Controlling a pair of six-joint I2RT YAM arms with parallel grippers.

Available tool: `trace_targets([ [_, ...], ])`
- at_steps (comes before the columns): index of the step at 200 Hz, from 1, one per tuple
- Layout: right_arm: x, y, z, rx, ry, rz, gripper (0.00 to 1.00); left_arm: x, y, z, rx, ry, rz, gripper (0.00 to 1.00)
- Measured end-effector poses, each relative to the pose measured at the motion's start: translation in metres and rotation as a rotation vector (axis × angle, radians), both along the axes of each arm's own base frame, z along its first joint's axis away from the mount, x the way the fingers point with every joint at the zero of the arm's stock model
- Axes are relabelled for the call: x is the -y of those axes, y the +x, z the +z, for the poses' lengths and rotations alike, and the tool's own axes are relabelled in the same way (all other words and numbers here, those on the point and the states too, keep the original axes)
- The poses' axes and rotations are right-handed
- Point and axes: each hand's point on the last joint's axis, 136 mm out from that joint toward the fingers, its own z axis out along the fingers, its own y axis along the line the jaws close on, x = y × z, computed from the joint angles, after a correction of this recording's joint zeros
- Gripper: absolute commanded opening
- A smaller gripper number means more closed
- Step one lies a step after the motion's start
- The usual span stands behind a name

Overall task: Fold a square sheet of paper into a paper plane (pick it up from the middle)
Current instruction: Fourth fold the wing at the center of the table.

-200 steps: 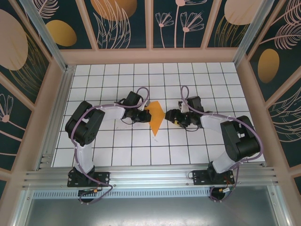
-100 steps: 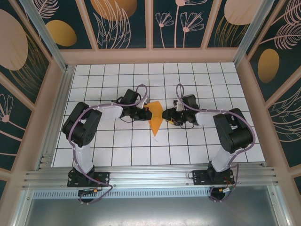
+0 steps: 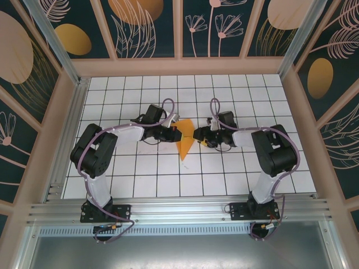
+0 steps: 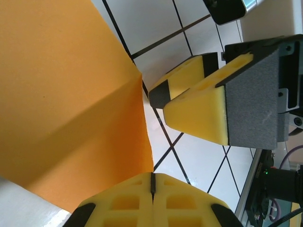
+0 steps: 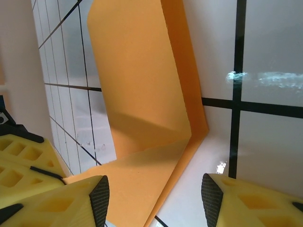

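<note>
From the near edge, both arms bend inward to the middle of the white grid-tiled table [image 3: 140, 174]. There the left gripper [image 4: 151, 182] has its yellow foam fingers pressed together on one edge of the folded orange paper [image 3: 184, 143] (a pointed shape, with its tip toward the arm bases), and that side is lifted off the tiles. Just beside it, the right gripper [image 5: 155, 185] has its fingers apart, with the paper in front of them and not clamped. Farther back stands the dark wall with plant pattern [image 3: 196, 28].
</note>
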Motion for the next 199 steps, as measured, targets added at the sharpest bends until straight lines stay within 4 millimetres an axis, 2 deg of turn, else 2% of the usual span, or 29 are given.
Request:
trace_targets([
  [49,-0.008,0.012,0.015,0.101,0.064,0.025,0.51,0.000,-0.004,-0.001,-0.007,-0.011,-0.013,0.00],
  [94,-0.003,0.013,0.000,0.069,0.022,0.000,0.55,-0.002,-0.005,-0.004,-0.011,-0.008,-0.009,0.00],
  [199,-0.005,0.017,0.000,0.029,0.003,0.000,0.58,-0.002,-0.003,0.003,0.008,-0.019,-0.006,0.00],
])
